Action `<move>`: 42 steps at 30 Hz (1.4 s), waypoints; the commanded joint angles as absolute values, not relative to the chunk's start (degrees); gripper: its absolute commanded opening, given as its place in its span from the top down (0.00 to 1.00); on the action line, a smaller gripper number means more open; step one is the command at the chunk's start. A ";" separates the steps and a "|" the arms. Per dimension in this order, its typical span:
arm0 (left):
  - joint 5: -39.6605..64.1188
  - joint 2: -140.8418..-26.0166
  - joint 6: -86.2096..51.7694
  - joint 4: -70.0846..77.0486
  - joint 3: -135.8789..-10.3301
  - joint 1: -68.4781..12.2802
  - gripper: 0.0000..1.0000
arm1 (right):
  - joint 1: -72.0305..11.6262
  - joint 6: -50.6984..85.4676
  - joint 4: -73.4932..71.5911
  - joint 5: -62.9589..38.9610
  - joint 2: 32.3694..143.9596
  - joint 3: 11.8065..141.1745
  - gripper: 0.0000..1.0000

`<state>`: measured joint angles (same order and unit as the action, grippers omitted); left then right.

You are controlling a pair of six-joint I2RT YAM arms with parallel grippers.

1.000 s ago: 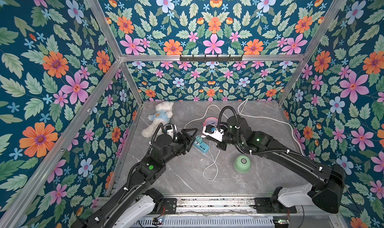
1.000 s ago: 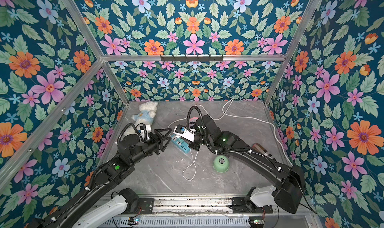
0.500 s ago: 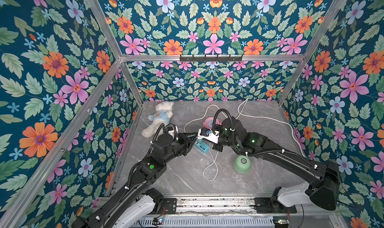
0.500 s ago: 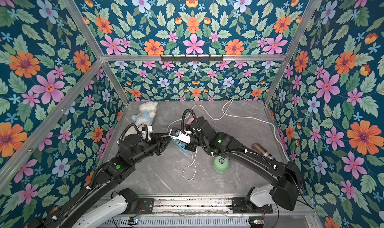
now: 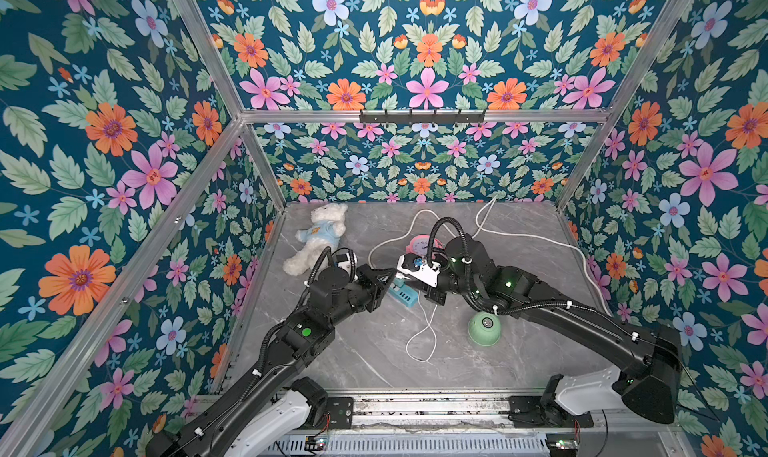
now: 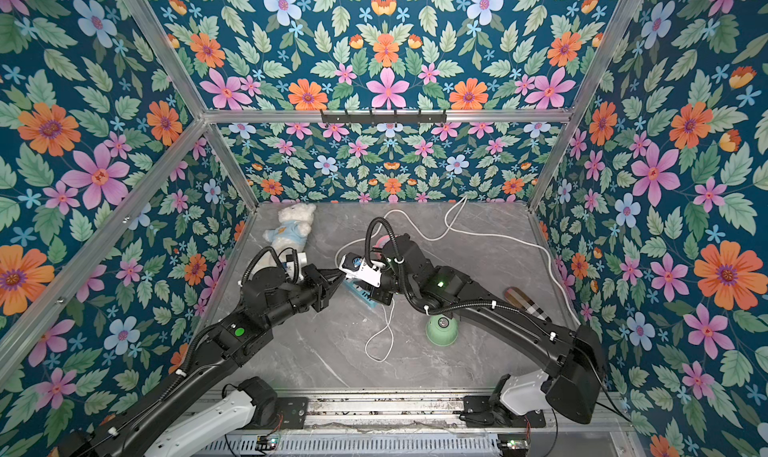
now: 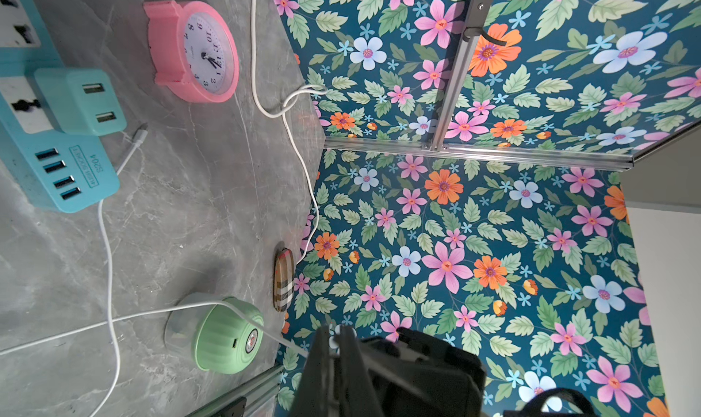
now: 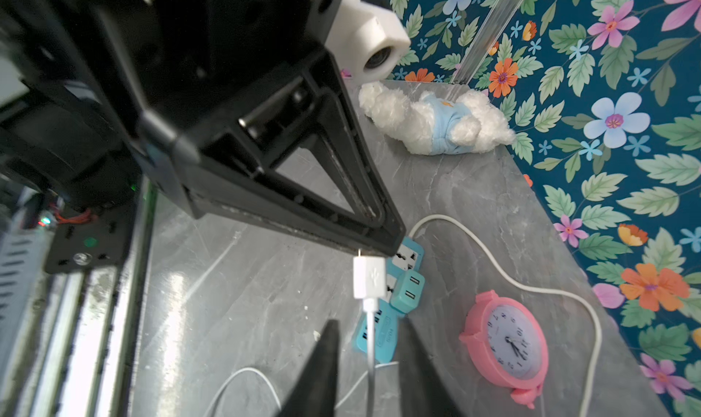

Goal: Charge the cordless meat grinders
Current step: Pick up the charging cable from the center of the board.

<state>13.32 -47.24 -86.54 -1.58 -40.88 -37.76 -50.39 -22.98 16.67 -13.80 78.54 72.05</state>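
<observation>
The mint-green cordless meat grinder stands on the grey table under my right forearm, and it also shows in the left wrist view. Above the teal power strip, my left gripper is shut on the metal end of a white USB plug. The plug's white cable hangs down to the table. My right gripper is open just below the plug. The cable runs free between its fingers.
A teal cube adapter sits plugged into the strip. The cable's small end lies beside it. A pink clock stands behind the grippers, a white teddy at the back left, and a plaid case by the right wall.
My left gripper has closed on the USB plug. My right gripper, which was shut on the plug, has opened and let it go. My right arm has moved slightly left, my left arm slightly right.
</observation>
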 commanded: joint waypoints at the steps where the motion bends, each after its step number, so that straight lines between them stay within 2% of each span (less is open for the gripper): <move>1: 11.56 -47.59 -82.11 3.98 -40.83 -37.74 1.00 | -46.25 -0.91 13.13 -25.07 76.00 70.73 0.47; 3: 11.51 -48.06 -78.52 8.14 -40.22 -37.66 1.00 | -43.09 15.64 4.90 -31.13 74.21 66.93 0.43; 6: 12.25 -48.60 -74.46 13.59 -38.97 -37.67 1.00 | -41.37 32.24 -2.56 -32.23 73.47 63.95 0.41; 10: 13.67 -48.82 -73.76 21.14 -36.66 -37.72 1.00 | -39.91 47.76 -11.58 -36.24 75.68 62.47 0.39; 14: 14.33 -48.87 -73.10 22.91 -36.30 -37.67 1.00 | -39.76 56.46 -19.67 -39.97 78.13 61.70 0.38; 17: 14.42 -48.91 -72.96 24.04 -36.01 -37.70 1.00 | -39.70 59.19 -22.41 -42.06 79.85 62.11 0.41; 31: 12.91 -47.92 -73.11 25.84 -34.99 -37.67 1.00 | -39.73 62.37 -27.69 -44.12 81.56 61.08 0.72; 35: 12.70 -47.68 -73.01 25.91 -34.89 -37.71 1.00 | -39.68 63.20 -29.11 -45.01 82.28 61.25 0.78; 40: 12.12 -47.46 -73.11 26.19 -34.89 -37.67 1.00 | -39.81 63.29 -29.79 -45.75 82.70 61.35 0.80; 42: 12.19 -47.50 -73.16 26.27 -34.89 -37.74 1.00 | -39.81 63.46 -30.24 -45.88 82.79 61.35 0.84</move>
